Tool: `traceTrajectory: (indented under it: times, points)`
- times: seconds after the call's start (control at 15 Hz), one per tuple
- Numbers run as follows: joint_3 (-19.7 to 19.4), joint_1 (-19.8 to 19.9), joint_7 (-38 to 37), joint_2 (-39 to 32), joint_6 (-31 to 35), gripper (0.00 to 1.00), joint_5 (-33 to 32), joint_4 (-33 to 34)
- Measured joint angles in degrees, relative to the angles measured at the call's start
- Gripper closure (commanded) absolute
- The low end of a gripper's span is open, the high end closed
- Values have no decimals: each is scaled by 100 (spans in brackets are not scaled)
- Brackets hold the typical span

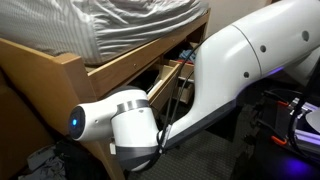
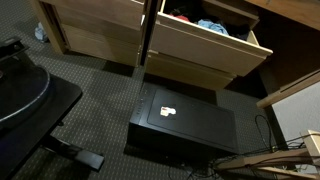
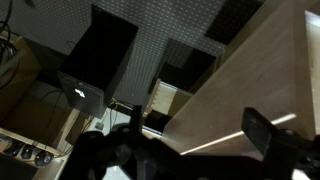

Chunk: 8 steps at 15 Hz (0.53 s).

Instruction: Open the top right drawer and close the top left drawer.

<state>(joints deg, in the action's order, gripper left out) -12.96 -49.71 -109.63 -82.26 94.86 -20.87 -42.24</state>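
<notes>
End effector (image 3: 185,150): fingers are standing wide apart at the bottom of the wrist view, pinching nothing and hovering just beside a pale pine panel (image 3: 250,80) at frame right.
Why there: probably lining up on a drawer front for a push or pull; which drawer, I cannot tell.
Top right drawer (image 2: 205,55): sitting pulled out at upper right in an exterior view, with clothes (image 2: 210,27) showing inside, so closing is not yet done.
Top right drawer (image 1: 165,85): showing orange-brown sides at frame centre, seemingly partly out.
Arm (image 1: 240,60): stretching from upper right down to lower centre, bending sharply and hiding the end effector there.
Black box (image 2: 185,125): lying on the floor below the drawers.
</notes>
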Motion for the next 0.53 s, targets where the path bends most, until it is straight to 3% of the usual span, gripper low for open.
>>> traceTrajectory:
  times: [0.4,0.53]
  points:
    - [-696,-196,-1563,670,-68,0,-254,-1031]
    - [-725,-179,-1588,687,-65,0,-253,-1091]
